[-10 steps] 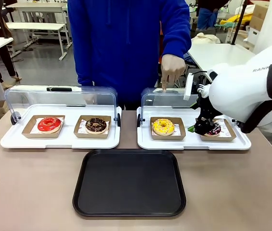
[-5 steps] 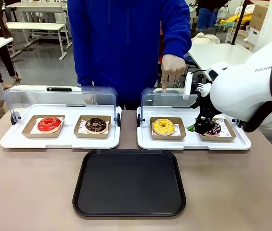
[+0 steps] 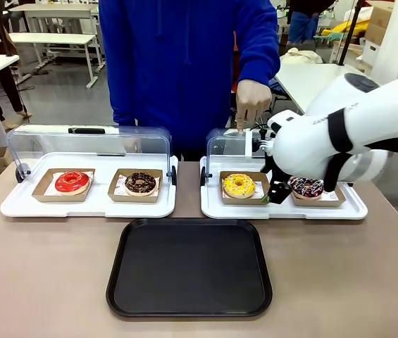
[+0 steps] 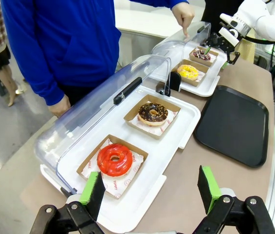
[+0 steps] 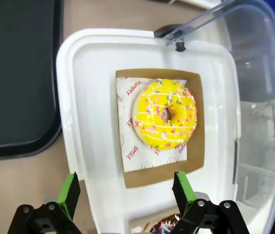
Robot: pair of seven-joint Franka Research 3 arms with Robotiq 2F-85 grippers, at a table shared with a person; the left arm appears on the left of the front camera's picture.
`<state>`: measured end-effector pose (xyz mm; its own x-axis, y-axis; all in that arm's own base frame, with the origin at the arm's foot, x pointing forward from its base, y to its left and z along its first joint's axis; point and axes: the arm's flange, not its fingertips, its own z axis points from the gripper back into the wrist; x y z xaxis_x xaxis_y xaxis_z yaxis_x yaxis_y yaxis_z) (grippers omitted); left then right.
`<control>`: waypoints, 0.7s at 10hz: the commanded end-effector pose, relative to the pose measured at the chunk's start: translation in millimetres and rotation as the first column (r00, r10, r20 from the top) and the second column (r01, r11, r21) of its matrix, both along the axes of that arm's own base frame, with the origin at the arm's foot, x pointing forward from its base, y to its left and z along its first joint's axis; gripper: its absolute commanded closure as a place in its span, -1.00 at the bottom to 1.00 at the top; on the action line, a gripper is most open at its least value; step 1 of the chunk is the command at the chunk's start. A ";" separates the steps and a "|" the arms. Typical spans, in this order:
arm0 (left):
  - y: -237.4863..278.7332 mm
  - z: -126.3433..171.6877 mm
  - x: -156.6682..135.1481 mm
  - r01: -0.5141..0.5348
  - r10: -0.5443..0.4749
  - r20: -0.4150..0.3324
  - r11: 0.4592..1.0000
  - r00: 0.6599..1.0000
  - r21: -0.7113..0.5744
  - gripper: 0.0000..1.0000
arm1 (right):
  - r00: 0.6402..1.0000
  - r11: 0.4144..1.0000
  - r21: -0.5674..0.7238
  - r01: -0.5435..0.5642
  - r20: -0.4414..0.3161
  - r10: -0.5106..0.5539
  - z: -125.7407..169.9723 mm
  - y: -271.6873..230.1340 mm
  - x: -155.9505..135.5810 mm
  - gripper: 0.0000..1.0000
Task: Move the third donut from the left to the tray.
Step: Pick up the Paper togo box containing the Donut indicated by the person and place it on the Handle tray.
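Observation:
The yellow-iced donut (image 3: 239,185) with sprinkles lies in its square brown holder (image 3: 225,198) on the right white tray, third from the left. In the right wrist view the yellow donut (image 5: 164,121) sits just ahead of my right gripper (image 5: 126,195), which is open, its green pads closer together than the holder's sides. From the front, my right gripper (image 3: 272,195) hangs at the holder's right edge. The black tray (image 3: 188,267) lies at the table's front middle. My left gripper (image 4: 151,192) is open, raised to the left of the left white tray.
The left white tray (image 3: 86,208) holds a red donut (image 3: 72,182) and a chocolate donut (image 3: 140,183). A sprinkled chocolate donut (image 3: 306,186) sits right of the yellow one. Both clear lids stand raised. The person's hand (image 3: 253,102) points down at the right lid.
My right arm has swung left, from over the sprinkled chocolate donut to the yellow donut's holder. The person's hand has stayed put.

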<state>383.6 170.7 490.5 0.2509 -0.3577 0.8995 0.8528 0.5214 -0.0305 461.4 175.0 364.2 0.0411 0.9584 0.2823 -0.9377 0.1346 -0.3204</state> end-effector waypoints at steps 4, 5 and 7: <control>-0.2 2.8 -1.6 0.007 -0.007 -0.005 1.000 1.000 -0.002 -1.00 | 0.997 0.996 -0.077 -0.034 -0.073 0.028 -13.4 16.2 34.3 -1.00; -0.2 2.8 -1.6 0.007 -0.007 -0.005 1.000 1.000 -0.002 -1.00 | 0.996 0.996 -0.084 -0.033 -0.083 0.026 -16.7 14.7 40.3 -1.00; -0.2 2.8 -1.6 0.007 -0.007 -0.005 1.000 1.000 -0.002 -1.00 | 0.994 0.994 -0.100 -0.037 -0.102 0.026 -26.8 15.0 46.8 -1.00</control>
<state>383.5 170.7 490.6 0.2507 -0.3577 0.8996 0.8529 0.5212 -0.0304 498.7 183.3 335.4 0.0074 0.9796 0.2009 -0.9676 0.0578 -0.2458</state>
